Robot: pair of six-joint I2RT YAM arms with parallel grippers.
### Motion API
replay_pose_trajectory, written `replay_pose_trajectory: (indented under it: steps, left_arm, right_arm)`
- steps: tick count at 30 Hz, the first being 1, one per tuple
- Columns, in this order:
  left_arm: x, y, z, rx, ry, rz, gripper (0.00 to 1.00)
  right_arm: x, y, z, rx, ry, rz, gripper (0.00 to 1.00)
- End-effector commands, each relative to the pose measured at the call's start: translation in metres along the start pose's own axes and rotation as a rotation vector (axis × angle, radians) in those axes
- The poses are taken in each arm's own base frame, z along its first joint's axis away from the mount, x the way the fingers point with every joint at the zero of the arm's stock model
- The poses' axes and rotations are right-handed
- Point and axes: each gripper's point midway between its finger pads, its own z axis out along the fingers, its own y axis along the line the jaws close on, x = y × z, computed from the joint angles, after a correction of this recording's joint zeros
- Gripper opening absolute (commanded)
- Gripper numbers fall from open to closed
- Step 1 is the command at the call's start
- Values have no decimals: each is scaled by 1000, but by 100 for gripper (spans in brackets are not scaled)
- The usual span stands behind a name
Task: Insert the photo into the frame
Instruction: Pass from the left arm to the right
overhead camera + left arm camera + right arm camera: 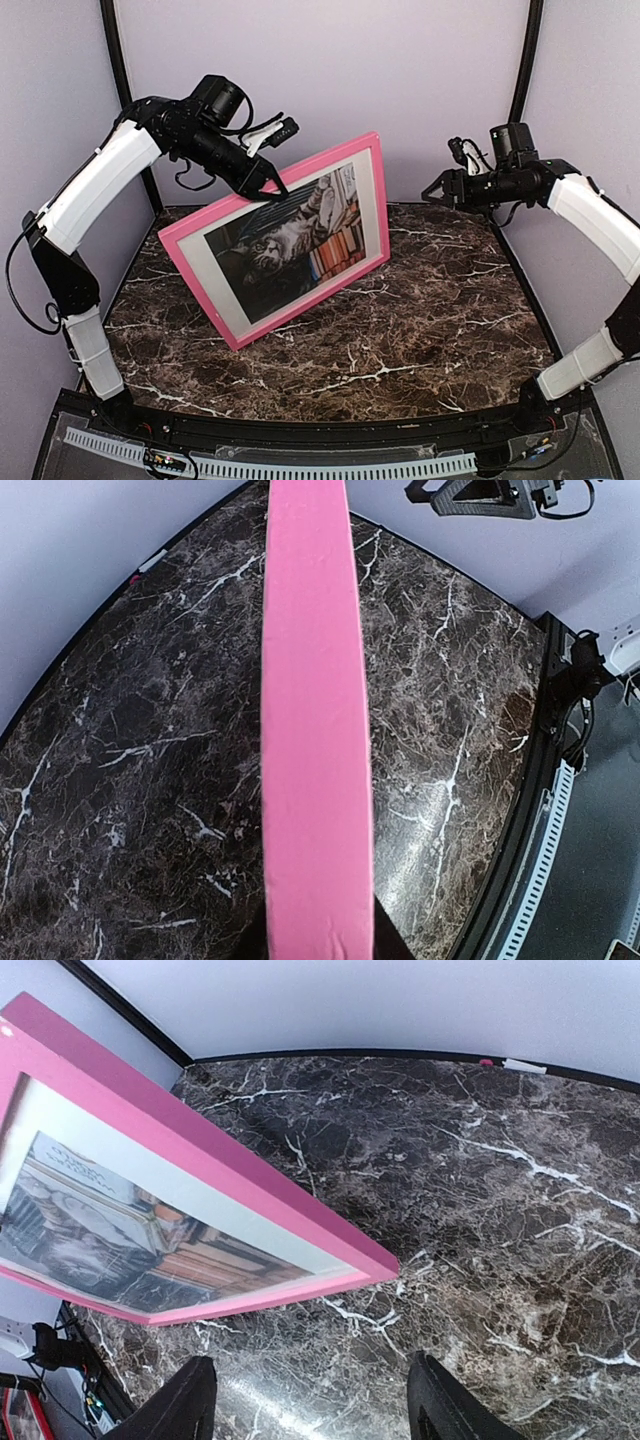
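Note:
The pink frame [199, 263] stands tilted on one lower corner on the marble table [420, 330], with its front towards the camera. The photo [290, 235] of the tabby cat and books sits inside it, behind a wide white border. My left gripper [265, 185] is shut on the frame's upper edge about midway along. In the left wrist view that pink edge [315, 730] runs up between the dark fingers. My right gripper [432, 193] hangs open to the right of the frame, apart from it. In the right wrist view its fingers [180, 1405] stand wide below the frame's corner [250, 1195] and the photo [110, 1230].
Pale walls enclose the table at the back and sides, with black corner posts [525, 60]. A black rail and a white slotted strip [300, 465] run along the near edge between the arm bases.

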Motion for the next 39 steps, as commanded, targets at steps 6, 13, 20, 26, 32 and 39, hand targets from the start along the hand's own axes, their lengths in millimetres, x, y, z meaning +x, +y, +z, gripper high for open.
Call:
replay_pose_trajectory:
  steps: [6,13,20,26,32,39]
  left_arm:
    - [-19,-21,-22,98,-74,160,0]
    - [-13,-25,-14,142,-37,242,0]
    - [-3,-25,2,185,3,282,4]
    - [0,-34,10,211,20,307,7]
    - [7,-44,28,206,69,329,7]
    - [9,-47,45,160,108,361,8]
  right_arm:
    - [-29,62,-29,-116,-124,-280,78]
    - [-36,93,-30,-116,-133,-487,87]
    - [-38,119,-32,-155,-131,-717,87]
    - [-38,121,-24,-155,-55,-799,88]
    - [-34,130,-12,-188,30,-845,86]
    - [-1,137,2,-234,161,-870,81]
